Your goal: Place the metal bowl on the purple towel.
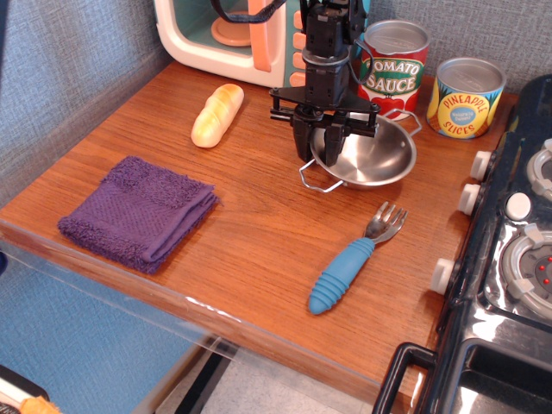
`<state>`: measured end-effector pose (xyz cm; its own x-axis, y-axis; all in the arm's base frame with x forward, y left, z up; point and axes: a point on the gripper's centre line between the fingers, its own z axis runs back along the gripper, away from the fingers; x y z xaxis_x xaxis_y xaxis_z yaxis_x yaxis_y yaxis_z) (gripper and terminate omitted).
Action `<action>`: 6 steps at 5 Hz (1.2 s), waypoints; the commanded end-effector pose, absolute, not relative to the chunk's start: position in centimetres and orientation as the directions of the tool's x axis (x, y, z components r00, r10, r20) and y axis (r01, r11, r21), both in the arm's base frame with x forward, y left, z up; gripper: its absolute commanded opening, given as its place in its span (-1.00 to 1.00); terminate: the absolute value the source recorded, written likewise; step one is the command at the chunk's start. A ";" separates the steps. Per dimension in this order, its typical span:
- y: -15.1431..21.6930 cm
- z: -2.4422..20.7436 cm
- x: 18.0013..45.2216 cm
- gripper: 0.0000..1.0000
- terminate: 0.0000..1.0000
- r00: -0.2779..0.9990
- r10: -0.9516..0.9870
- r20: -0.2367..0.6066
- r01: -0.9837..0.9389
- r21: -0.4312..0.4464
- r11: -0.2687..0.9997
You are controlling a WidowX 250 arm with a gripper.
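The metal bowl (371,157), shiny with two wire loop handles, sits at the back middle of the wooden counter, in front of the cans. My gripper (316,147) points straight down, its fingers closed over the bowl's left rim, one outside and one inside. The bowl looks slightly raised or tilted; I cannot tell whether it touches the counter. The purple towel (138,211) lies folded at the front left of the counter, well apart from the bowl and with nothing on it.
A bread roll (216,114) lies left of the gripper. A tomato sauce can (393,69) and a pineapple can (466,97) stand behind the bowl. A blue-handled fork (349,263) lies in front. A toy microwave (228,34) is at the back, a stove (517,259) at the right.
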<state>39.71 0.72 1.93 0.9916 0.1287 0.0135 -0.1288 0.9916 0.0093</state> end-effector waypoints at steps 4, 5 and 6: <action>4.8 12.8 30.0 -1.00 -1.00 0.970 0.151 0.189 -0.155 0.004 0.988; 8.6 12.4 26.9 -1.00 -1.00 0.956 0.228 0.186 -0.238 0.034 0.971; 11.9 11.7 25.0 -1.00 -1.00 0.937 0.304 0.173 -0.316 0.052 0.947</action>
<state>25.17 12.05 10.30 0.9441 0.3059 0.1226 -0.3136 0.9483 0.0490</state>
